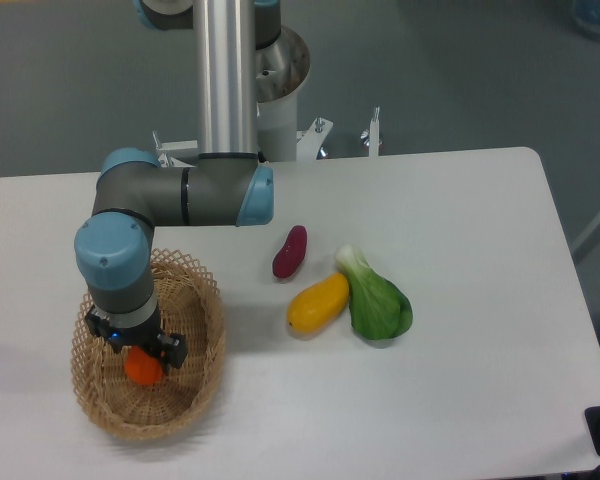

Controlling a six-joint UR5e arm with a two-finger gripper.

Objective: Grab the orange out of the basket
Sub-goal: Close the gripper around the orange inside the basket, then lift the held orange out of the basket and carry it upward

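Wicker, tan and oval, the basket [195,385] holds the small bright orange fruit [144,369] beneath the gripper [137,351], whose grip I cannot tell.

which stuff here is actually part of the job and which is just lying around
Part of the job:
- orange, in the basket
- basket, wicker, at the table's left
- gripper, down over the orange

Just lying about, on the table right of the basket:
- purple-red vegetable
- yellow-orange oval fruit
- green leafy vegetable, touching the yellow fruit
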